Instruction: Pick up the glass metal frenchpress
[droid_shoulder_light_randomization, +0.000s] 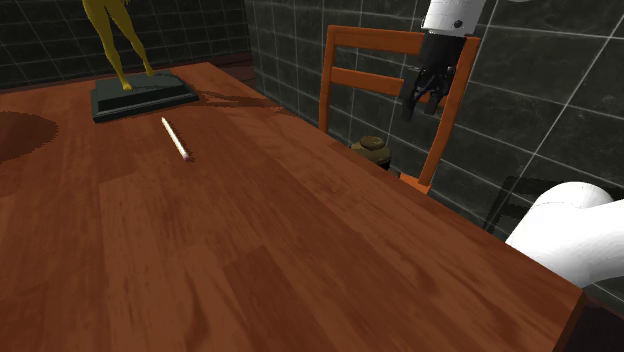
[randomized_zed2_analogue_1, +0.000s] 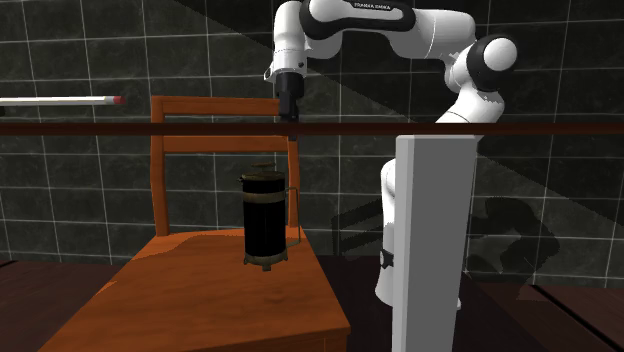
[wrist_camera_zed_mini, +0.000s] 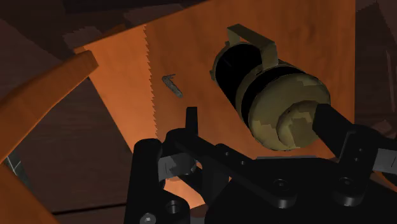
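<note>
The french press (randomized_zed2_analogue_1: 265, 220) is a dark glass cylinder in a metal frame with a side handle and a round knobbed lid. It stands upright on the seat of a wooden chair (randomized_zed2_analogue_1: 180, 280), below the table top. From the shoulder view its lid (droid_shoulder_light_randomization: 372, 148) peeks out beyond the table's far edge. My gripper (randomized_zed2_analogue_1: 291, 112) hangs above the press, pointing down, open and holding nothing, and is seen in front of the chair back (droid_shoulder_light_randomization: 400, 45). In the wrist view the press (wrist_camera_zed_mini: 254, 76) lies below the gripper (wrist_camera_zed_mini: 257, 118), and the fingers (wrist_camera_zed_mini: 334, 127) stand apart.
The wooden table (droid_shoulder_light_randomization: 250, 230) carries a yellow figurine on a dark base (droid_shoulder_light_randomization: 140, 97) and a pencil (droid_shoulder_light_randomization: 176, 138). Its edge (randomized_zed2_analogue_1: 450, 128) runs close beside the gripper. Dark tiled walls stand behind. The white stand (randomized_zed2_analogue_1: 430, 240) is beside the chair. A small grey piece (wrist_camera_zed_mini: 172, 84) lies on the seat.
</note>
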